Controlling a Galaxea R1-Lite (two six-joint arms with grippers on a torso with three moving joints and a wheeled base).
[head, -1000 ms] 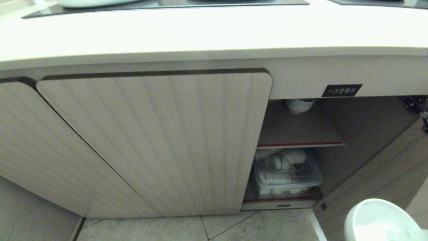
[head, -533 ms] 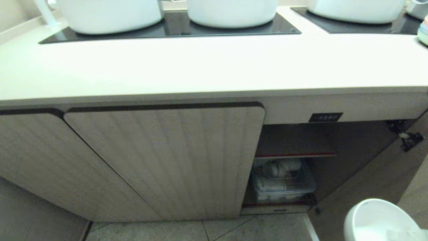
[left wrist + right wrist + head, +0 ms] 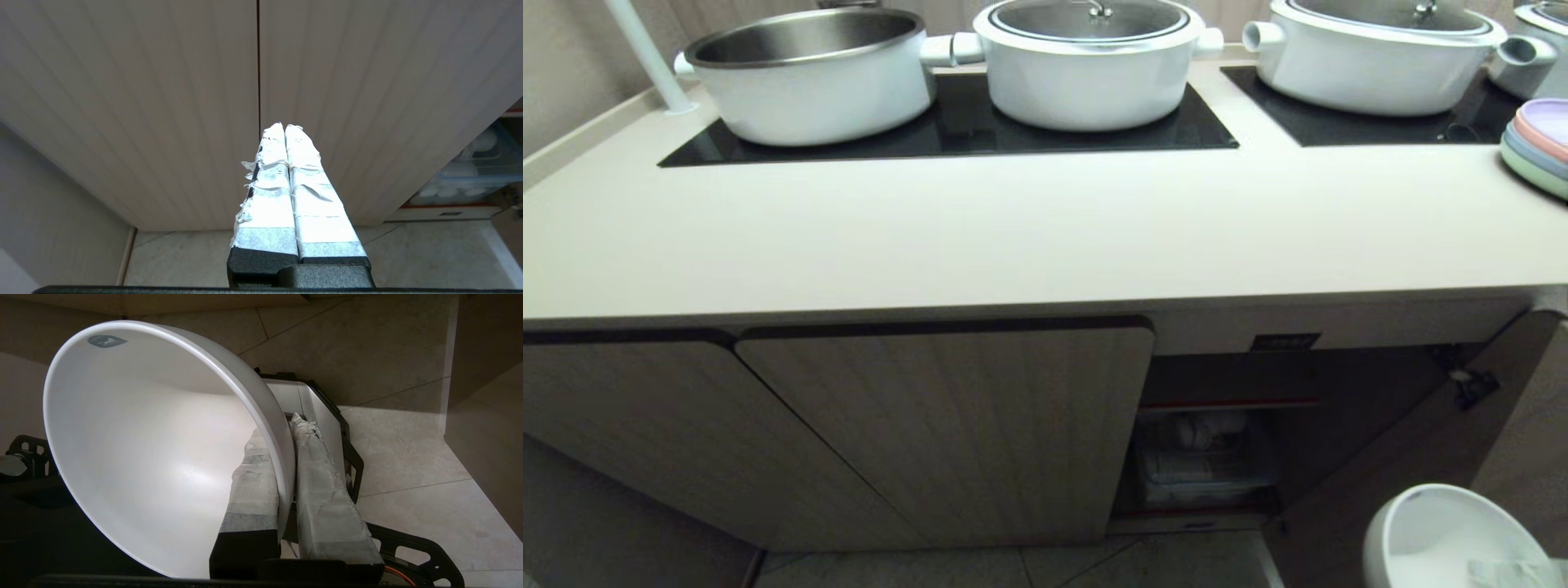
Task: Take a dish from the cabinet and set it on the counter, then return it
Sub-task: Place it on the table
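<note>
The dish [image 3: 1450, 535] is cut off by the frame corner below the open end of the cabinet [image 3: 947, 425]; only the fingertips of the right end effector holding it can be seen from the head. The label [image 3: 1285, 341] above the cabinet opening is too small to read. Contents of the clear bin [image 3: 1205, 465] inside the cabinet are dim and indistinct. On the desk [image 3: 1013, 237], the coloured plates [image 3: 1539, 143] and the rightmost pot [image 3: 1531, 49] are cropped.
</note>
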